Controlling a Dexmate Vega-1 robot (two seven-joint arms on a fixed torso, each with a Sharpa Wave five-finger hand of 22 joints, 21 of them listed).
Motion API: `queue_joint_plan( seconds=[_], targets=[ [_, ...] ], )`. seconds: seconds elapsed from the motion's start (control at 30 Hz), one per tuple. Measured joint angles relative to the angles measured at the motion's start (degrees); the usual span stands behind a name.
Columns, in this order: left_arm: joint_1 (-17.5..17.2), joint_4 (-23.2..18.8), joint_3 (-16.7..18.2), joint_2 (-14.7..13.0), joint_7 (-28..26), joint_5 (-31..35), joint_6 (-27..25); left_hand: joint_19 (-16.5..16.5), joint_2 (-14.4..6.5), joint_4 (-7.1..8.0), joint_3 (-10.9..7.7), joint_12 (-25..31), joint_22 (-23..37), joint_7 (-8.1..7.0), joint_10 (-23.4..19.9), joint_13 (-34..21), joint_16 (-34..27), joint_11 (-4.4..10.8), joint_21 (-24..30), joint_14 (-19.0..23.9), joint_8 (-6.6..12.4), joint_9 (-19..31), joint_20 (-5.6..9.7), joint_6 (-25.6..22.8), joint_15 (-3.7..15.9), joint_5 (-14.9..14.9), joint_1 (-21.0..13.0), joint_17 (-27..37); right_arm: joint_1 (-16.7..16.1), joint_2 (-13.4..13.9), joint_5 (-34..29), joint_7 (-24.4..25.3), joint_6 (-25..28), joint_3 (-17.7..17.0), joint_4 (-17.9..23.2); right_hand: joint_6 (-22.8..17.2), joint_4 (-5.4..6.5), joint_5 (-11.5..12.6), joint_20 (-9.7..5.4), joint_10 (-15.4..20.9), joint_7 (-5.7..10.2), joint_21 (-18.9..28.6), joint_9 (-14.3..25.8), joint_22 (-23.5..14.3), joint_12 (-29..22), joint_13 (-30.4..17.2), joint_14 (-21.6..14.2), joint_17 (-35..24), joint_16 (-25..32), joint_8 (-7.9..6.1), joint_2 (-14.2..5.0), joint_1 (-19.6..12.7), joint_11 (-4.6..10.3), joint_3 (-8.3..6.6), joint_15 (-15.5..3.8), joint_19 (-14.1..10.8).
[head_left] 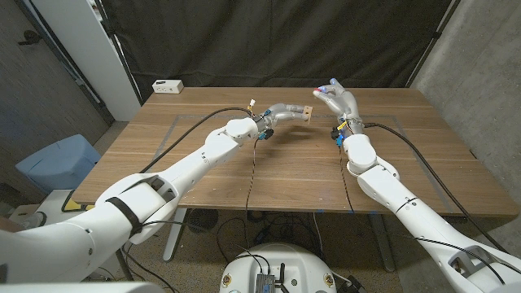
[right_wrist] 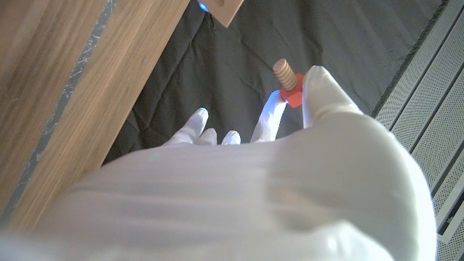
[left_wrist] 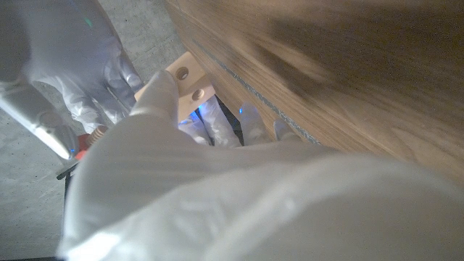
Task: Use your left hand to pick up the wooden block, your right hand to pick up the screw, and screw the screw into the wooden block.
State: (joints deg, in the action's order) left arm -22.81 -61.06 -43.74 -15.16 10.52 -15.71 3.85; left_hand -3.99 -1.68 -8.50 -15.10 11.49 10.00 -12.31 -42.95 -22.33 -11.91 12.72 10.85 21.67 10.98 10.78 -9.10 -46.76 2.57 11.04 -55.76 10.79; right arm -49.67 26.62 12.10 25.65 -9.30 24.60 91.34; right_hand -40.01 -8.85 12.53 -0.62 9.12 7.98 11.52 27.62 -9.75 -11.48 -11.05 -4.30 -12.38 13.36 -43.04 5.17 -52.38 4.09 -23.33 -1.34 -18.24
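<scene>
My left hand [head_left: 285, 112] holds the small wooden block [head_left: 307, 114] above the far middle of the table. In the left wrist view the block [left_wrist: 185, 81] shows two round holes, gripped by my left hand [left_wrist: 181, 181]. My right hand [head_left: 338, 99] is raised just right of the block, a small gap apart. In the right wrist view it [right_wrist: 254, 188] pinches the screw [right_wrist: 287, 78], which has a red head and a tan threaded wooden shaft, between thumb and a finger. A corner of the block [right_wrist: 226, 10] shows there too. The right hand [left_wrist: 80, 65] also appears beyond the block.
A white box [head_left: 168, 85] sits at the table's [head_left: 269, 175] far left corner. Black cables run along both arms over the tabletop. A dark curtain hangs behind the table. A blue bin [head_left: 57, 163] stands on the floor at the left.
</scene>
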Motion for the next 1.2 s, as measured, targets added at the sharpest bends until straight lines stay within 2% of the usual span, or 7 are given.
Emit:
queue_joint_plan(
  seconds=[0.83,1.2],
  targets=[
    [-0.43,-0.58,-0.02,0.10,-0.49,-0.23,-0.55,0.00,0.00,0.09,-0.09,0.00,0.00,0.00,-0.01,0.29,0.00,0.00,0.00,0.00,0.25,-0.01,0.00,0.01,0.00,-0.05,0.00,0.00,0.78,-1.99,-1.89,1.67,-0.27,1.73,-2.33,0.00,-0.13,0.21,-0.23,0.00,0.00,0.00,-0.29,0.01,0.00,0.01,-0.30,-0.29,0.00,-0.20,-0.28,0.28,0.00,-0.08,-0.31,0.23],
    [-0.23,0.18,-0.08,0.48,-0.44,-0.26,-0.55,0.00,0.01,0.08,-0.09,0.00,-0.01,0.00,-0.01,0.28,0.00,-0.01,0.00,0.00,0.24,-0.01,0.00,0.01,0.00,-0.05,0.00,0.00,1.23,-2.58,-2.47,2.16,-0.43,2.23,-3.55,0.01,-0.13,0.21,-0.83,0.30,0.00,0.00,-0.32,0.02,0.00,0.01,-0.61,-0.29,0.00,-0.41,-0.28,0.28,0.31,-0.36,-0.61,0.22]
  ],
)
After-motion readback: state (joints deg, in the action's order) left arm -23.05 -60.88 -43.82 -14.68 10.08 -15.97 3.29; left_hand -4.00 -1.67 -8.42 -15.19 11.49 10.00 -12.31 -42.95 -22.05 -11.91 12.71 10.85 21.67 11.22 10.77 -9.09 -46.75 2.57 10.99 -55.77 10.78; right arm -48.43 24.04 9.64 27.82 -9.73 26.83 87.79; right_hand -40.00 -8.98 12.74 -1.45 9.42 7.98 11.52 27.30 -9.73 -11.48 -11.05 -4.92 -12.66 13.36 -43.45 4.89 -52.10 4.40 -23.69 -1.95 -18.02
